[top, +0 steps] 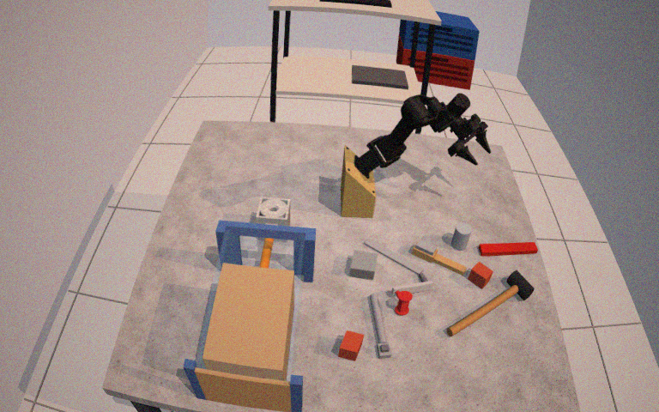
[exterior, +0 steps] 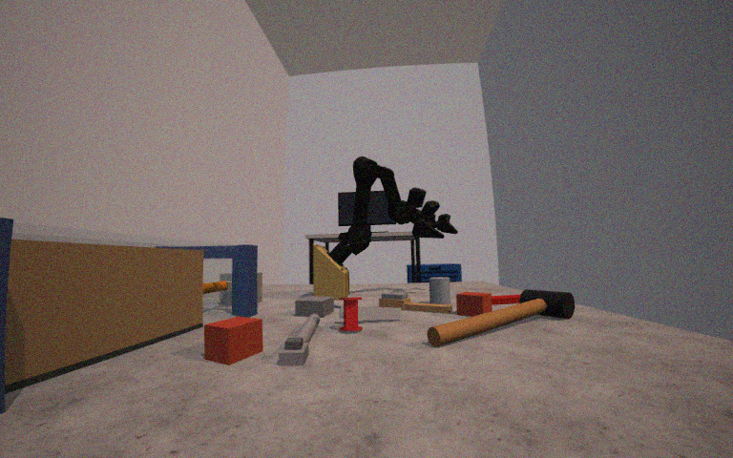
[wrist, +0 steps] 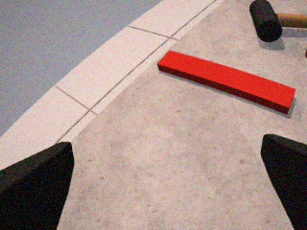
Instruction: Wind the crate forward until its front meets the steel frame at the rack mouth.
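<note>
The tan crate (top: 252,315) (exterior: 108,307) sits flat in the clear-panelled cubby, behind the blue frame (top: 305,255) (exterior: 244,281), with a gap between them. An orange strap (top: 265,255) (exterior: 215,287) runs from the crate toward the pale winch (top: 275,209), whose round hole faces up. A grey bar tool (top: 378,320) (exterior: 306,334) lies on the bench with a square boss at its near end. A red spool-shaped piece (top: 402,303) (exterior: 351,314) stands beside a thin grey bar (top: 415,287). I cannot tell which is the handle. My gripper (top: 482,157) (exterior: 450,234) (wrist: 171,149) is open and empty, raised above the bench.
Red blocks (top: 350,345) (top: 480,275), a grey block (top: 363,265), a thin rod tool (top: 394,258), a wooden-handled tool (top: 449,262), a grey cylinder (top: 461,237), a red bar (top: 507,248) (wrist: 225,80) and a mallet (top: 483,310) (exterior: 489,322) lie on the bench.
</note>
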`<state>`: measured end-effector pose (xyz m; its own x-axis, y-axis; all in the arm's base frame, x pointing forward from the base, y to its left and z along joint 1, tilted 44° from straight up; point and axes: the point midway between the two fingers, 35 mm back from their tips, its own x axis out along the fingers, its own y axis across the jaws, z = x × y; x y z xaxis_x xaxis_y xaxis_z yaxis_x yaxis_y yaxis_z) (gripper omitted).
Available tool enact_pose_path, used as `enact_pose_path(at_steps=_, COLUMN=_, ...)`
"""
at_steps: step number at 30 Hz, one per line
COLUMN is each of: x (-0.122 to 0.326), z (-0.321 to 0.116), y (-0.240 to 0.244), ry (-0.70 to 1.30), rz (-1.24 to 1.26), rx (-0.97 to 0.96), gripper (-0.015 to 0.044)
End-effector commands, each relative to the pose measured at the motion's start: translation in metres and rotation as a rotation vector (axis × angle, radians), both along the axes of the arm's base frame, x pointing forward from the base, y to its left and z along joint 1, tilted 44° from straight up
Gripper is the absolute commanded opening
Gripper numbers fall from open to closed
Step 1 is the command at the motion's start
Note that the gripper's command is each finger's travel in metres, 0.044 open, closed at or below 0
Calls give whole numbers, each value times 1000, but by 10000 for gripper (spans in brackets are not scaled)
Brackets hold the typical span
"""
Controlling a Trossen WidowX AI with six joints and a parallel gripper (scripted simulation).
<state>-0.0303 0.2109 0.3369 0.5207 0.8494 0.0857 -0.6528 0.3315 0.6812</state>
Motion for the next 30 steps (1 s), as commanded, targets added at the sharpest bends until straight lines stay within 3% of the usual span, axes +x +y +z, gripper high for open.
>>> enact_pose_path(at_steps=1, x=0, z=0, y=0, ry=-4, rz=0, rx=0, gripper=426)
enact_pose_path(at_steps=15, x=11, z=30, y=61, ry=-475, rz=-75, rx=-159, gripper=440)
enact_pose_path(at_steps=30, x=129, z=12, y=151, ry=-1019, rz=-142, rx=-748, gripper=440)
